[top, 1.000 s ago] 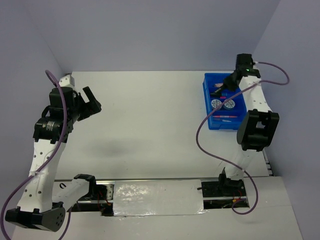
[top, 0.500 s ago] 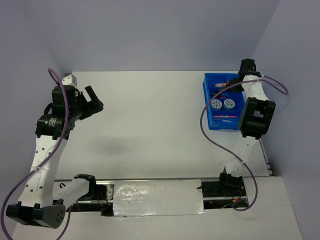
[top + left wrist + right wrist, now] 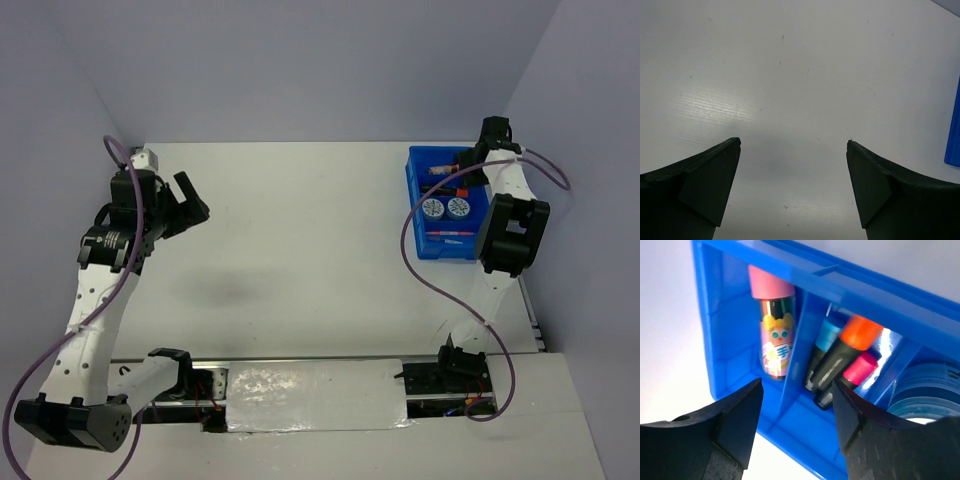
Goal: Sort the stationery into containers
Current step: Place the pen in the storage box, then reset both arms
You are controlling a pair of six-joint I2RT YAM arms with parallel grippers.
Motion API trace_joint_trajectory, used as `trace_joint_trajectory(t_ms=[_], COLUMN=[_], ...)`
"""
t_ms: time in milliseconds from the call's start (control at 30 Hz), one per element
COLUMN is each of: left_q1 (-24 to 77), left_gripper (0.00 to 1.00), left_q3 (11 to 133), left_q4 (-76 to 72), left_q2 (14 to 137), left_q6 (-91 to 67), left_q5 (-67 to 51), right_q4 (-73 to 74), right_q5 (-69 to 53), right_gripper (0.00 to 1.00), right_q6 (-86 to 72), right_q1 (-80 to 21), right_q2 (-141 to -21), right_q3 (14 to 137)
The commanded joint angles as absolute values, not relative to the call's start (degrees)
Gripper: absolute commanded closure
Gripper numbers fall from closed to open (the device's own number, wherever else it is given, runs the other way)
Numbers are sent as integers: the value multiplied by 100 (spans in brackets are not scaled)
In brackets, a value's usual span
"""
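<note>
The blue divided tray (image 3: 416, 205) stands at the far right of the table. It holds two round blue-white discs (image 3: 433, 208), thin pens (image 3: 452, 234), the pink patterned tube (image 3: 773, 326) and black highlighters with orange (image 3: 862, 332), pink (image 3: 860, 368) and blue (image 3: 828, 333) caps. My right gripper (image 3: 478, 152) is open and empty just above the tray's far end (image 3: 735, 325); in its wrist view (image 3: 797, 392) the fingers frame the tube and highlighter compartments. My left gripper (image 3: 187, 203) is open and empty over bare table at the far left, seen in its wrist view too (image 3: 794, 141).
The enclosure's walls (image 3: 320, 70) close in on the left, back and right. The tray's edge (image 3: 954, 135) shows at the right of the left wrist view. A purple cable (image 3: 415, 250) loops from the right arm beside the tray.
My right gripper moved down toward the tray's far end, opening wider. My left arm shifted slightly toward the back.
</note>
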State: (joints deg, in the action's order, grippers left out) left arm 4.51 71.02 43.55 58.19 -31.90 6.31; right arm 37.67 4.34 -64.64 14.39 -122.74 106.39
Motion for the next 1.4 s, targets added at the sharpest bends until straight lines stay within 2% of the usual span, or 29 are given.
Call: trace_joint_trajectory(t_ms=[0, 133, 200, 300, 433, 500, 533, 567, 600, 633, 667, 700, 733, 867, 967, 1100, 1367], left_q1=[413, 422, 413, 413, 413, 413, 422, 483, 666, 738, 843, 887, 905, 914, 914, 914, 1011], left_gripper=[1, 1, 1, 1, 1, 1, 1, 1, 1, 1, 1, 1, 1, 1, 1, 1, 1], left_q3=[7154, 7338, 7514, 7865, 8340, 8341, 8297, 8201, 8148, 7939, 7832, 7718, 7612, 7146, 6769, 6093, 6599], left_q4=[4078, 4218, 4359, 4745, 5211, 5204, 5186, 5212, 5264, 5221, 5099, 5098, 5028, 4975, 5010, 5062, 5641], left_q2=[5897, 6012, 6126, 6407, 6723, 6671, 6619, 6505, 6426, 6199, 6057, 5925, 5663, 5090, 4729, 4158, 3307], left_q6=[-3191, -3085, -2954, -2822, -2655, -2558, -2479, -2505, -2540, -2531, -2514, -2505, -2479, -2347, -2180, -2188, -2706], left_q5=[668, 677, 703, 975, 1440, 1616, 1678, 1966, 2064, 2048, 1900, 1838, 1776, 1573, 1862, 2520, 1890], right_q4=[3726, 3577, 3769, 4446, 4439, 4473, 4491, 4491, 4535, 4709, 4928, 5096, 5298, 6458, 7232, 7585, 7980], right_q5=[404, 264, 394, 1008, 1239, 1388, 1423, 1337, 1284, 1196, 1074, 1011, 976, 984, 1028, 1107, 784], right_gripper=[35, 35, 35, 32, 30, 29, 27, 26, 20, 1, 0, 0, 0, 0, 0, 0, 0], right_q6=[-6241, -5392, -4732, -2934, -1435, -1057, -1055, -1055, -1194, -1274, -1335, -1362, -1380, -1109, -1028, -1160, -1292], right_q1=[1459, 1345, 1100, 651, 63, -411, -544, -675, -799, -991, -1028, -1046, -1046, -1046, -1046, -1046, -1055], right_q2=[-12200, -11867, -11743, -11331, -9382, -8521, -7620, -7202, -6755, -5976, -5307, -5300, -4813, -4263, -4087, -3411, -2725], right_q3=[10960, 11082, 11713, 12375, 11271, 10155, 9803, 9069, 8774, 8345, 8193, 8096, 8051, 8673, 9105, 9018, 8825])
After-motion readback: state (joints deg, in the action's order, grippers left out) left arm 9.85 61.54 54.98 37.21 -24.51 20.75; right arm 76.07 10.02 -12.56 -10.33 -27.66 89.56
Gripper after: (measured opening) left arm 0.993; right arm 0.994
